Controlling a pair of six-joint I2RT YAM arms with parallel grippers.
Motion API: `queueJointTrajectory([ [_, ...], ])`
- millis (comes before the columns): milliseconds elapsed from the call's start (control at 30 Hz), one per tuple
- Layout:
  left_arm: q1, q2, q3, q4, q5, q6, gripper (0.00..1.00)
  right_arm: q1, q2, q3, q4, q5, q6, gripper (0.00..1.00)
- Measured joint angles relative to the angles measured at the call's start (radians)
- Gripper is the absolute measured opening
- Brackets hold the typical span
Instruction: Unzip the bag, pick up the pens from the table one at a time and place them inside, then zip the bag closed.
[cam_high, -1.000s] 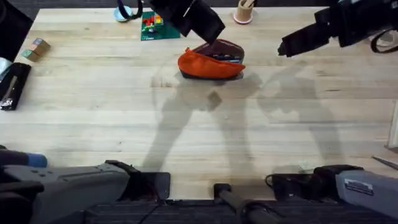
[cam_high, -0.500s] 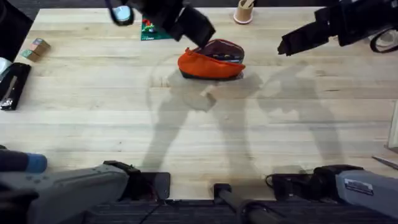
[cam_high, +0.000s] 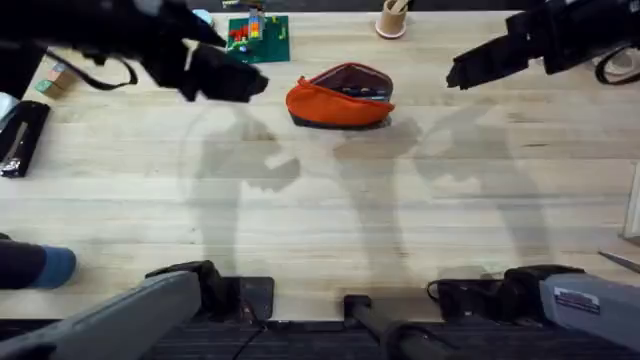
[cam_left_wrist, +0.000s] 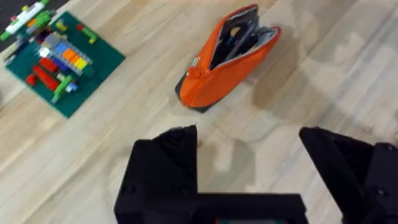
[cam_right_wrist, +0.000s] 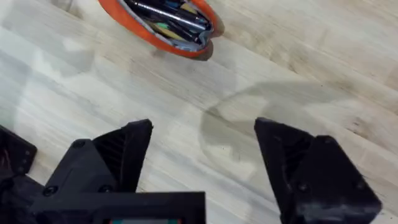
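Observation:
The orange bag (cam_high: 338, 100) lies at the far middle of the table (cam_high: 320, 200) with its zipper open. Inside its mouth the pens (cam_right_wrist: 169, 11) show as slim dark and silvery shapes. In the left wrist view the bag (cam_left_wrist: 225, 61) gapes open beyond my fingers. My left gripper (cam_high: 250, 84) hangs left of the bag, apart from it, open and holding nothing (cam_left_wrist: 249, 158). To the right of the bag and also clear of it is my right gripper (cam_high: 462, 74), open and holding nothing (cam_right_wrist: 202, 149).
A green brick plate (cam_high: 257, 37) lies behind the left gripper. A small cup (cam_high: 392, 18) stands at the far edge. A black tool (cam_high: 20, 135) and wooden blocks (cam_high: 58, 78) sit at the far left. Bare wood stretches in front of the bag.
My left arm has swung away from the bag's mouth, leftward across the table. The bag stays open in place. The right arm has not moved.

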Motion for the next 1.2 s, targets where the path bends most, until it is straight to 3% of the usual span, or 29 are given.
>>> queueJointTrajectory([
  [100,0.098,0.039,-0.046,0.000,0.136,0.154,0.990,0.000,0.000,0.000,0.000,0.000,0.000,0.996],
  [200,0.151,0.083,-0.072,0.000,0.222,0.279,0.991,0.000,0.000,0.000,0.001,0.000,0.000,0.996],
  [333,0.171,0.154,-0.074,0.005,0.290,0.412,0.991,0.000,0.000,0.000,0.021,0.000,0.007,0.996],
  [533,0.172,0.287,-0.074,0.012,0.337,0.557,0.992,0.000,0.000,0.000,0.053,0.000,0.050,0.996],
  [767,0.196,0.422,-0.074,0.032,0.348,0.657,0.993,0.000,0.000,0.000,0.054,0.000,0.084,0.996],
  [1000,0.220,0.487,-0.074,0.114,0.348,0.682,0.993,0.000,0.000,0.000,0.054,0.000,0.101,0.997],
  [1200,0.220,0.500,-0.074,0.117,0.351,0.685,0.992,0.000,0.000,0.000,0.050,0.000,0.105,0.996],
])
